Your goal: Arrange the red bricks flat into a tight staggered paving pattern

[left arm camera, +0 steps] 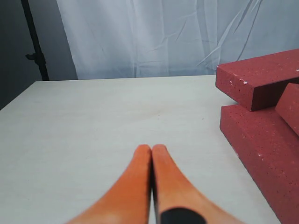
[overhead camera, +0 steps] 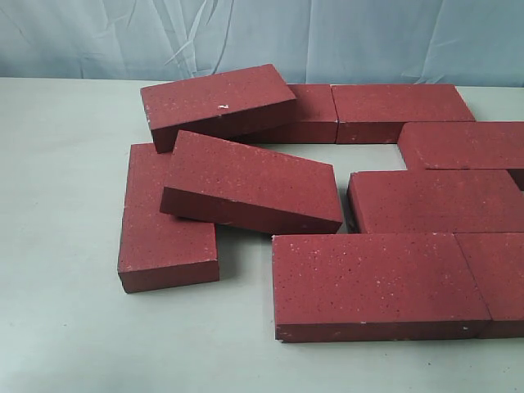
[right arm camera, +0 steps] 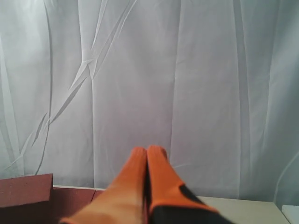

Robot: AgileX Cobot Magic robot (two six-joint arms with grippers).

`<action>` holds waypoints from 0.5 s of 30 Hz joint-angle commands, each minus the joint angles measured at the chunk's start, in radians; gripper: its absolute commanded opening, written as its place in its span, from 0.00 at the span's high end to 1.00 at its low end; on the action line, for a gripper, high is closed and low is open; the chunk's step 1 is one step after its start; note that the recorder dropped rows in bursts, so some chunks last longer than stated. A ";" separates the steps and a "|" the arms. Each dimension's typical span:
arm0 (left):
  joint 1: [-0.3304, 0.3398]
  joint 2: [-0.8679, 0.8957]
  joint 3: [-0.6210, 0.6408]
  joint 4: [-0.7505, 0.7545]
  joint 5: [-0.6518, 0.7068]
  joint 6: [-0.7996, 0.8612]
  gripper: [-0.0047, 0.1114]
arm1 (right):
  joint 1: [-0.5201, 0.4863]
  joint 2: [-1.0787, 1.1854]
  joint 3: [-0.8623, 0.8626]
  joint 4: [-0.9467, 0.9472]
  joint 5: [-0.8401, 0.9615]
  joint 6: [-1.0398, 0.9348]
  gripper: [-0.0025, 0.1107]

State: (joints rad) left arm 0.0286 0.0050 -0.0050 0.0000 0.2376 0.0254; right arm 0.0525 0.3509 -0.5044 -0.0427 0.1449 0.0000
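Note:
Several dark-red bricks lie on the pale table (overhead camera: 57,246). On the right, flat bricks (overhead camera: 381,282) sit close together in rows. One brick (overhead camera: 250,182) tilts across a flat brick (overhead camera: 164,225) at the left. The brick with the white chip (overhead camera: 217,102) leans on a back-row brick (overhead camera: 311,110). Neither gripper shows in the exterior view. My left gripper (left arm camera: 152,148) is shut and empty above bare table, left of the bricks (left arm camera: 261,140). My right gripper (right arm camera: 147,150) is shut and empty, facing the curtain, with bricks (right arm camera: 25,189) low beside it.
A pale wrinkled curtain (overhead camera: 262,37) hangs behind the table. A dark stand pole (left arm camera: 35,42) rises past the table's far left corner in the left wrist view. Bare tabletop lies to the left and front of the bricks.

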 commanded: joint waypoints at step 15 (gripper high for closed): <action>0.002 -0.005 0.005 0.000 0.002 -0.001 0.96 | -0.006 0.396 -0.333 0.173 0.454 0.000 0.98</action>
State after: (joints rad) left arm 0.0286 0.0050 -0.0050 0.0000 0.2376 0.0254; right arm 0.0525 0.6959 -0.8136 0.0998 0.5598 0.0000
